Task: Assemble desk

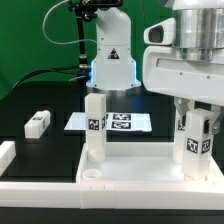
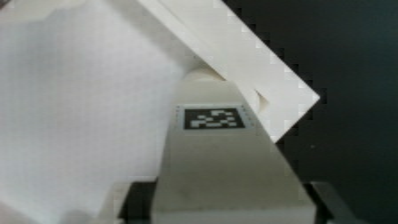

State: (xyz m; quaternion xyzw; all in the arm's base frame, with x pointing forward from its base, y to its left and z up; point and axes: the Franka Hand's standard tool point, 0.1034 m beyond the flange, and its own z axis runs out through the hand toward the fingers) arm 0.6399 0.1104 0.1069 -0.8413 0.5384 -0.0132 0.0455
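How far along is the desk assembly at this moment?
Done: the standing leg is upright at a corner of the desk top. In hand: the gripper is closed on the second leg, upright at the corner on the exterior view's right. Left: seating it, then the loose leg lying on the table.

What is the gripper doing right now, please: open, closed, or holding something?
The gripper is closed on a white desk leg, holding it upright.

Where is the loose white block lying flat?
On the exterior view's left, the loose leg lies on the black table, left of the marker board.
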